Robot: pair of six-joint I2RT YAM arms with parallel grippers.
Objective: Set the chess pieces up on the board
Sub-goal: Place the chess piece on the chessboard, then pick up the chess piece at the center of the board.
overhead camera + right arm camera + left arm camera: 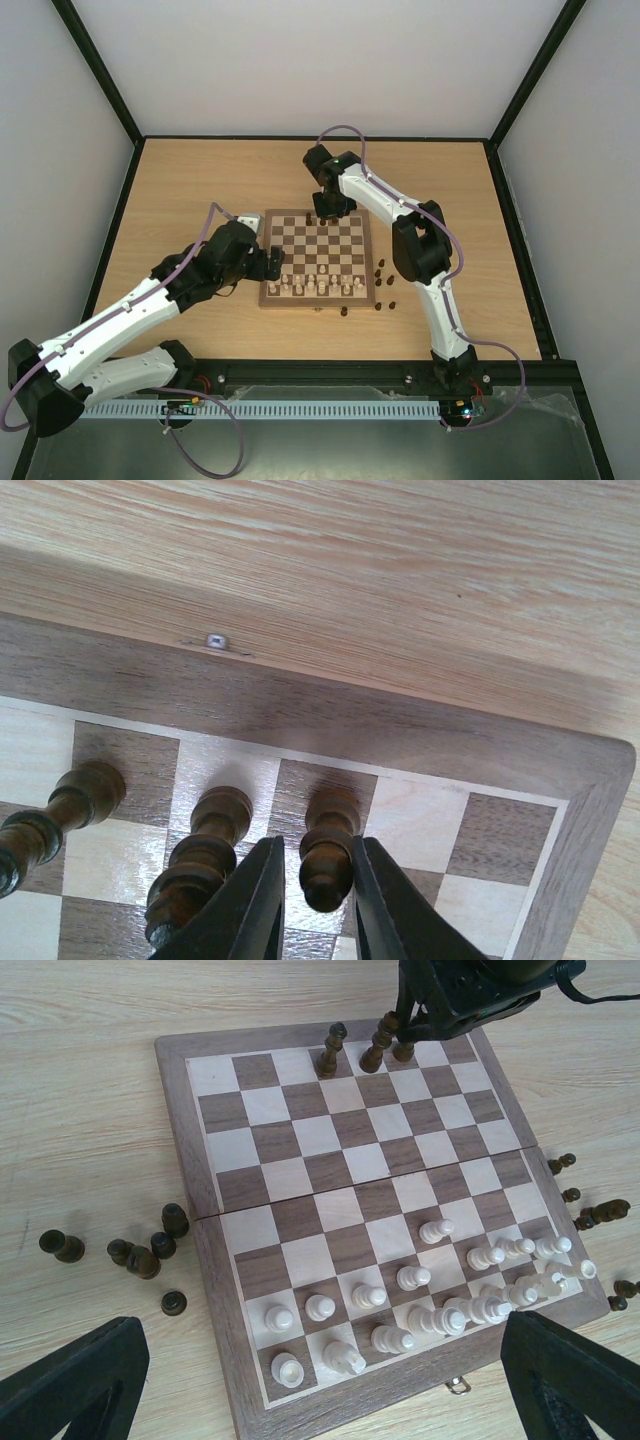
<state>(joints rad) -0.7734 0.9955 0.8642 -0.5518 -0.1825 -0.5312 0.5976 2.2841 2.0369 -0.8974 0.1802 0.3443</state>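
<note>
The right gripper (317,865) straddles a dark chess piece (325,852) standing in the far edge row of the board (400,742), pinching or not I cannot tell, while the left gripper (274,263) hangs wide open beside the board's left edge.

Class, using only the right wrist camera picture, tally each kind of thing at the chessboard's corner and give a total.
Dark brown turned wooden chessmen: 3
Black gripper fingers: 2
Small silver metal fitting: 1
Total: 6

Left arm (120,320) bent, left hand (273,263) gaping wide; right arm (375,195) outstretched, right hand (324,210) narrowly parted
</note>
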